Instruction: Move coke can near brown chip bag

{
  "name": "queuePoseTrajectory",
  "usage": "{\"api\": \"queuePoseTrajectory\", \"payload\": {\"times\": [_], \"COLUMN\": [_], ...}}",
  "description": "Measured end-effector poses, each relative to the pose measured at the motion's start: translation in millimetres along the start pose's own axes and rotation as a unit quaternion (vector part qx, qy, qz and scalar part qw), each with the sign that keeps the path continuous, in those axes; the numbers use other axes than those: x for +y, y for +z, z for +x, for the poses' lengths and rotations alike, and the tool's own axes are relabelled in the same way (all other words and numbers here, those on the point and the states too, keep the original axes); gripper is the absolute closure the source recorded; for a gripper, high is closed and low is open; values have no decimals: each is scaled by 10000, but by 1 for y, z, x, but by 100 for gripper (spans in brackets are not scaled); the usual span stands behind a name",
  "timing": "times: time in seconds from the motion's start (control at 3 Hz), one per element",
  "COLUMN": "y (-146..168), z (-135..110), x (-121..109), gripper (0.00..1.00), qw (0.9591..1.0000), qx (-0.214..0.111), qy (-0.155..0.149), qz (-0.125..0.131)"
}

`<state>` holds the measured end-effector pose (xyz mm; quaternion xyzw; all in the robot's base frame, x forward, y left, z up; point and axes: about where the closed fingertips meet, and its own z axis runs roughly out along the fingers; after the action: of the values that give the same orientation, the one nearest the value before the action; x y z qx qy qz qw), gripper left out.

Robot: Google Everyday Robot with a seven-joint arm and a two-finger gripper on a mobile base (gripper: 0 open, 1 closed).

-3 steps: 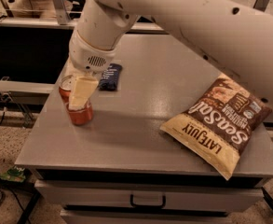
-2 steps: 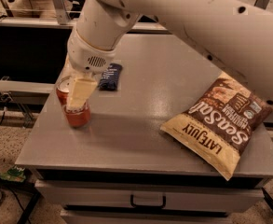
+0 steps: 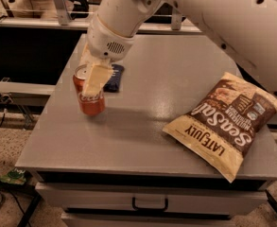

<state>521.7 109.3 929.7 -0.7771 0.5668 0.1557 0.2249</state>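
The coke can (image 3: 87,97), red with white script and a silver top, is at the left side of the grey table (image 3: 142,141), tilted slightly. My gripper (image 3: 96,75) comes down from the white arm and is shut on the can, one pale finger (image 3: 99,77) lying across its front. The can's bottom is at or just above the tabletop; I cannot tell which. The brown chip bag (image 3: 223,122) lies flat at the table's right front, tan end toward the front edge, well apart from the can.
A small dark blue snack packet (image 3: 114,77) lies just behind and right of the can. The big white arm (image 3: 213,18) spans the upper right. A drawer with a handle (image 3: 150,205) sits under the table's front edge.
The gripper and the can in it have shifted a little to the right and up in the picture. The chip bag and blue packet have not moved.
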Motion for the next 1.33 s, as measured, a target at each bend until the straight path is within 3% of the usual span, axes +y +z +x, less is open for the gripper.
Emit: {"api": "queuePoseTrajectory", "payload": {"times": [0.33, 0.67, 1.0, 1.33], "y": [-16, -43, -43, -58], "z": [28, 78, 78, 80], "x": [-15, -17, -17, -15], "gripper": [100, 100, 100, 100], "qw": [9994, 9960, 9960, 9916], "qx": [35, 95, 95, 377], "qy": [330, 858, 858, 1135], "qz": [73, 246, 245, 488]}}
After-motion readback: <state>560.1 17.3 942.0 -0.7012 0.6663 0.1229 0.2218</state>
